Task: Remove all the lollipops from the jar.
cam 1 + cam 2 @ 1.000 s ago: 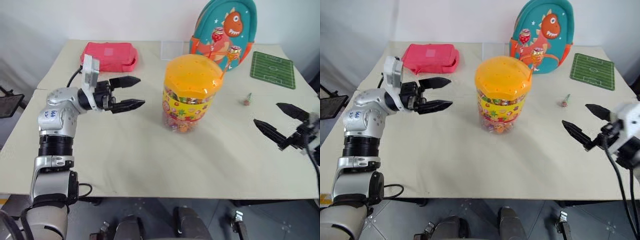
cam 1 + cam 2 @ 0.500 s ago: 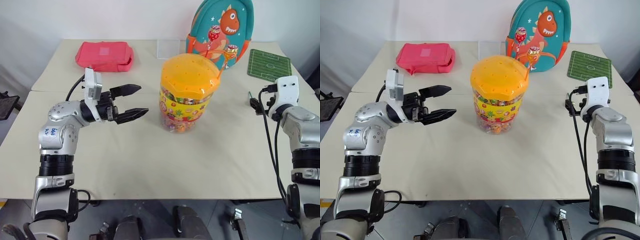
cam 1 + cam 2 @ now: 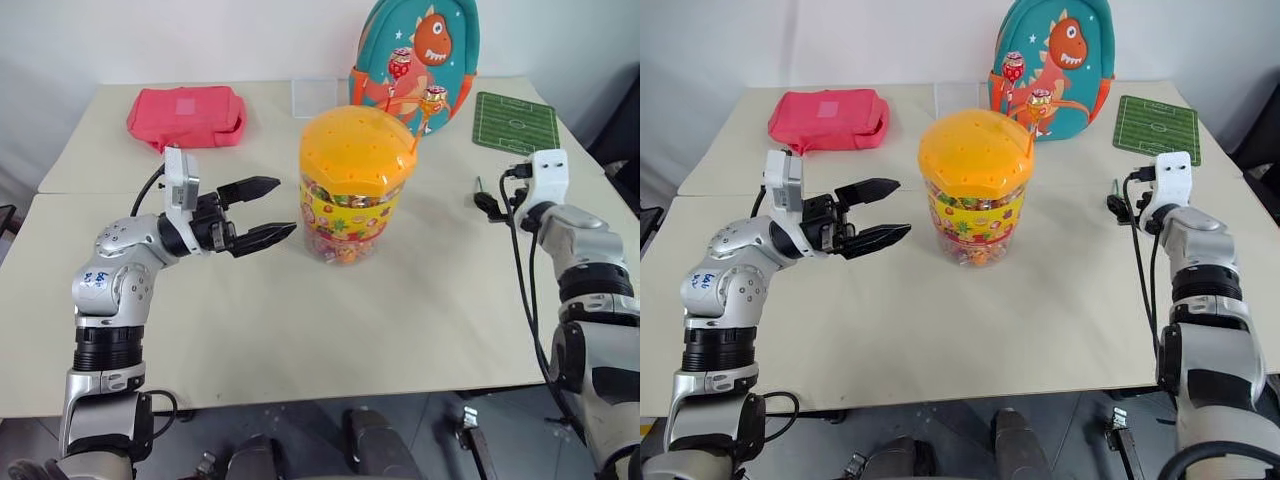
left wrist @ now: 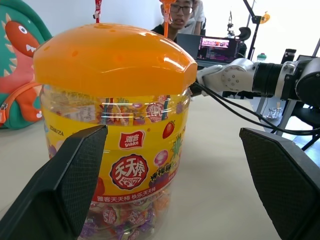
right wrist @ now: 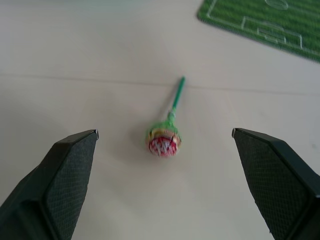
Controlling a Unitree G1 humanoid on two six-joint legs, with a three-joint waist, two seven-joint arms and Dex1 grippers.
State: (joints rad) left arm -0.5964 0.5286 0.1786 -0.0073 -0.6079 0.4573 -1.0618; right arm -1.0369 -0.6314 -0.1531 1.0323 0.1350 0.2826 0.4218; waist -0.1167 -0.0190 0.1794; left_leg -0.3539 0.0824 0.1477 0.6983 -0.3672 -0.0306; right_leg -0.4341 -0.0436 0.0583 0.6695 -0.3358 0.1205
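The jar (image 3: 350, 190), a clear tub of wrapped candies with a domed orange lid (image 3: 355, 148), stands mid-table. Two lollipops (image 3: 401, 65) (image 3: 434, 97) rise on sticks from the far right of the lid. A third lollipop (image 5: 163, 142) with a green stick lies on the table right of the jar. My right gripper (image 5: 165, 132) hangs open over this one, a finger on either side, not touching it. Left of the jar, my left gripper (image 3: 285, 207) points at it, open and empty; in the left wrist view the jar (image 4: 120, 130) stands beyond the fingers (image 4: 65, 185).
A teal dinosaur backpack (image 3: 420, 45) stands behind the jar. A pink pouch (image 3: 187, 115) lies at the back left and a green football-pitch mat (image 3: 515, 122) at the back right. A small clear box (image 3: 313, 97) sits near the far edge. A person (image 4: 182, 10) and a laptop (image 4: 216, 49) show beyond the table.
My right arm has swung down and forward from the table's right edge to over the lollipop on the table. The left gripper has hardly moved. The camera has turned.
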